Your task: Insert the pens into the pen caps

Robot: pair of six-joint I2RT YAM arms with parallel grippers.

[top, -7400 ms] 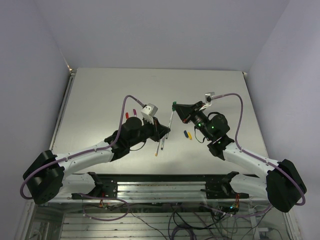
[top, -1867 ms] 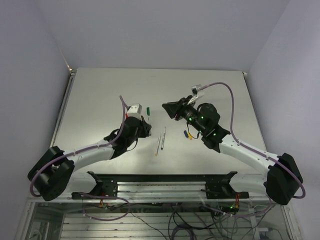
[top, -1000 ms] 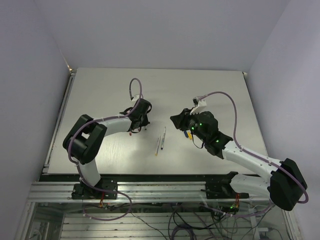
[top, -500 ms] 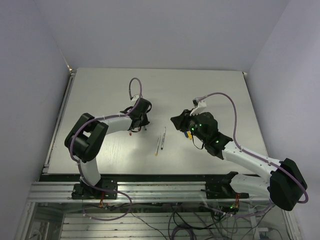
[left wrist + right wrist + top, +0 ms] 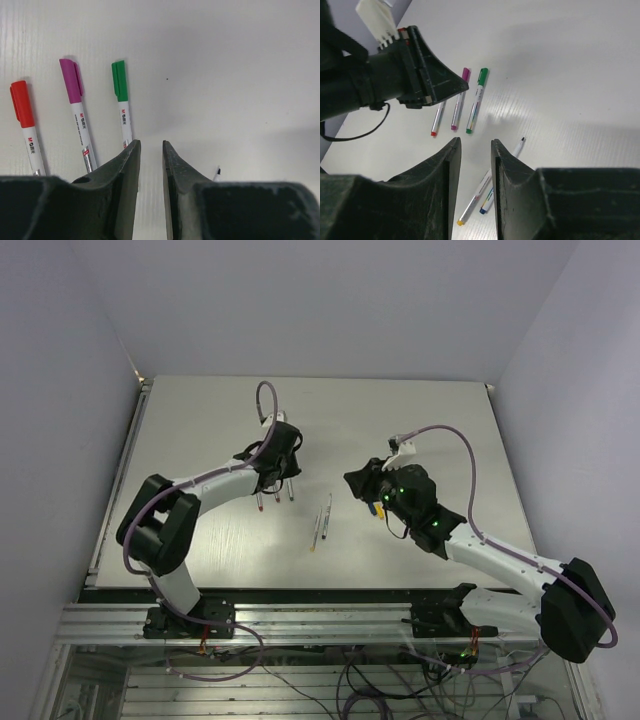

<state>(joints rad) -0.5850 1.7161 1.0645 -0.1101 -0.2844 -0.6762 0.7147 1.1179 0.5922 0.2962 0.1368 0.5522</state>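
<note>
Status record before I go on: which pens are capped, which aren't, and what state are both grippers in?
capped: red pen, magenta pen, green pen, side by side on the table, not touching
uncapped: two pens, close together, to the right of the capped row
loose caps: blue and yellow caps, partly hidden by the right arm
left gripper: open, empty, above the capped pens
right gripper: open, empty, above the uncapped pens
</note>
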